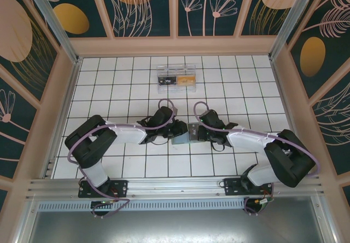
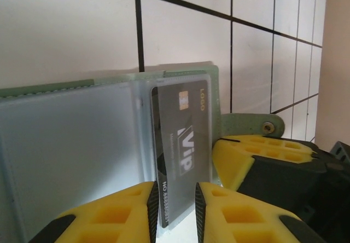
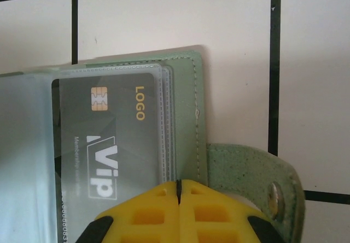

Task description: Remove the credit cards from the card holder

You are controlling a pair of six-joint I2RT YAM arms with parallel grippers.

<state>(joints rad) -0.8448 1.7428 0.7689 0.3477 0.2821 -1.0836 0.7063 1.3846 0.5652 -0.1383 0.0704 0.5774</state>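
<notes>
The card holder (image 1: 182, 137) lies open on the tiled table between my two grippers, grey-green outside (image 3: 186, 90) with cloudy inner sleeves (image 2: 71, 144). A black credit card (image 2: 183, 139) marked VIP sits in the right-hand sleeve (image 3: 109, 144). My left gripper (image 2: 176, 206) has its pads on either side of that card's near end, closing on card and sleeve. My right gripper (image 3: 179, 187) is shut, its tips set against the cover's right edge beside the snap strap (image 3: 251, 177). I cannot tell whether the cover is pinched. In the top view the left gripper (image 1: 178, 130) and right gripper (image 1: 192, 133) meet over the holder.
A clear plastic box (image 1: 175, 77) with dark and gold cards inside stands at the back middle of the table. Dark flowered walls (image 1: 65, 95) in pinkish frames rim the tiled floor on three sides. A yellow finger of the right gripper (image 2: 262, 155) lies close to the left gripper's right side.
</notes>
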